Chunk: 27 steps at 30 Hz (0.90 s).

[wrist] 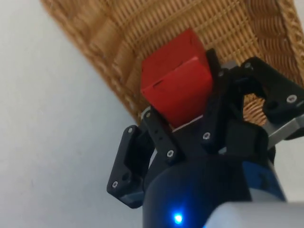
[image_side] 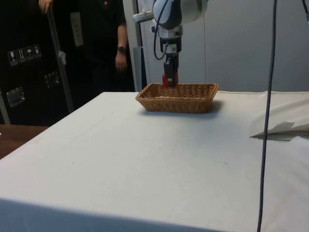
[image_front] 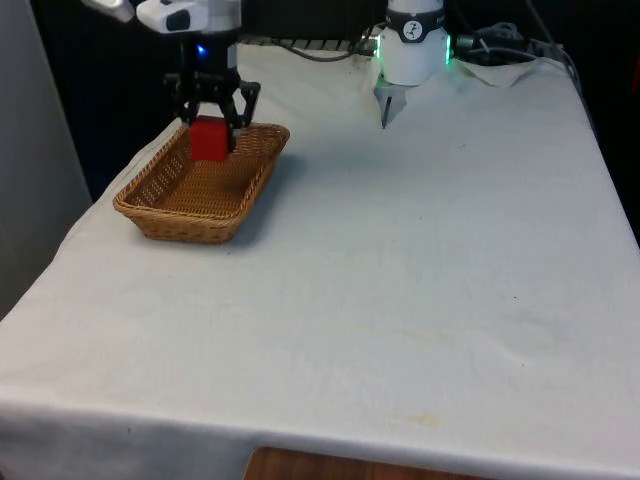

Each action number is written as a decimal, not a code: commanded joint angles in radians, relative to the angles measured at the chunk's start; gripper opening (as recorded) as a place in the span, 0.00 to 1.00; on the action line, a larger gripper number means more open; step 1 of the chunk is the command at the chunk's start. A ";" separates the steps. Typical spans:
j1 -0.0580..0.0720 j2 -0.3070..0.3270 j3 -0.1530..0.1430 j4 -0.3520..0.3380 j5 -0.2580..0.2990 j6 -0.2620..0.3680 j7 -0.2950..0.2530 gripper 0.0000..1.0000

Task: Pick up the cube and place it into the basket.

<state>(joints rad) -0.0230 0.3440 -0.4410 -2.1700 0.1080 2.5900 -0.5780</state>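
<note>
One red cube (image_front: 210, 139) is clamped in the gripper (image_front: 211, 120), held above the basket (image_front: 170, 215) middle, clear for release inside.

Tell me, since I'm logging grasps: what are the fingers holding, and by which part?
The gripper holds the red cube by two opposite side faces, above the middle of the basket.
</note>
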 commanded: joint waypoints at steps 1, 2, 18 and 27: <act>-0.013 0.019 0.008 0.014 0.023 0.007 -0.027 0.01; -0.013 0.027 0.006 0.020 0.028 0.008 -0.034 0.01; -0.030 0.180 -0.013 0.128 0.138 0.025 -0.139 0.01; -0.033 0.247 -0.020 0.175 0.202 0.026 -0.188 0.01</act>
<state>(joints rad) -0.0470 0.5980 -0.4710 -1.9920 0.3050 2.6120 -0.7580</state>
